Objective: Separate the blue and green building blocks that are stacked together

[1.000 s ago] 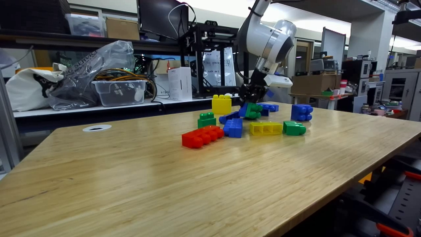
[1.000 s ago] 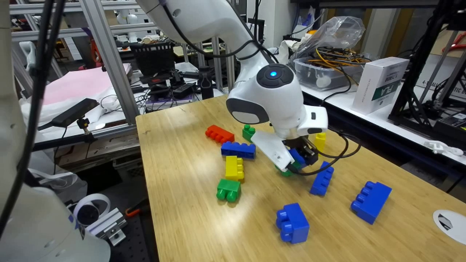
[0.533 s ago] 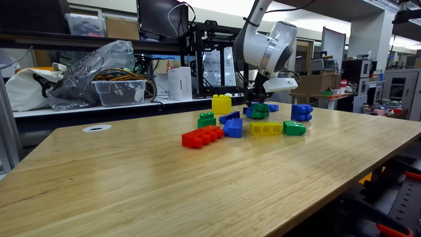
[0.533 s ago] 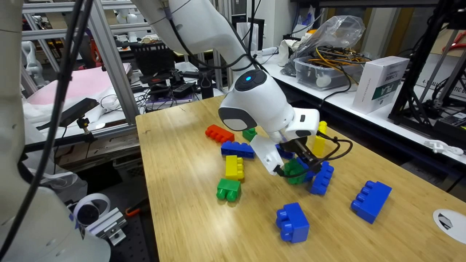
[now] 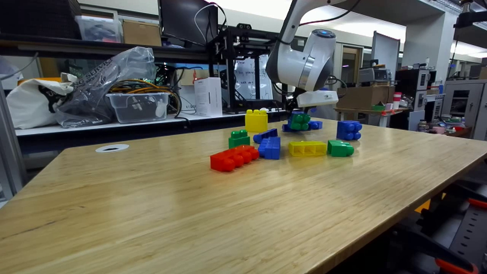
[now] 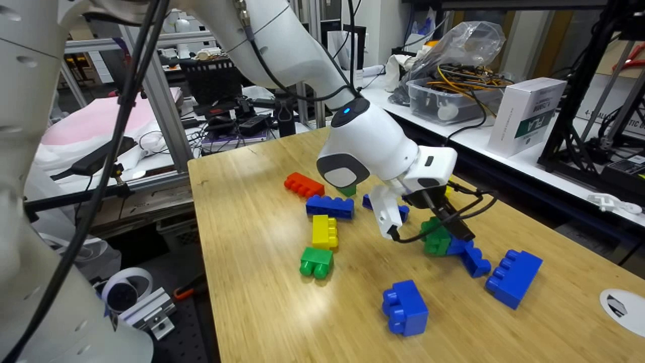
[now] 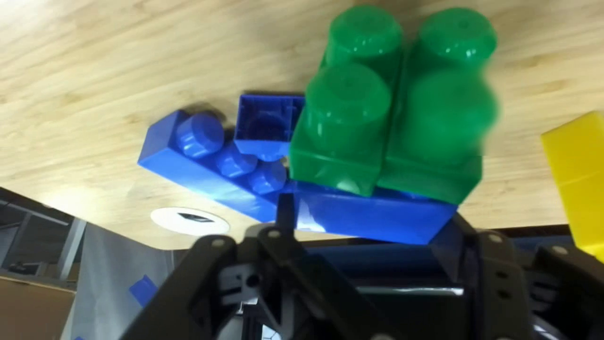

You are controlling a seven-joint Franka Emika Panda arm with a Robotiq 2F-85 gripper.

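The bright green block (image 7: pixel 401 108), with several round studs facing the wrist camera, sits joined to the bright blue block (image 7: pixel 373 217). My gripper (image 7: pixel 371 208) is shut on that blue block, one finger at each end of it. In both exterior views the pair, green block (image 5: pixel 300 122) and blue block (image 6: pixel 457 245), stays together under the gripper (image 6: pixel 459 233). Green faces the wrist camera, clear of the fingers' grip. Whether the pair touches the table cannot be told.
A blue brick (image 6: pixel 476 260) lies right beside the held pair, with a longer blue brick (image 6: pixel 514 278) past it. Around them are a blue cube-like brick (image 6: pixel 405 308), green brick (image 6: pixel 316 262), yellow brick (image 6: pixel 323 232), red brick (image 6: pixel 304 185) and upright yellow brick (image 5: pixel 256 120).
The arm has carried the joined pair away from the red brick's side, turning it so the green studs face an exterior camera. A loose blue brick beside it has shifted along.
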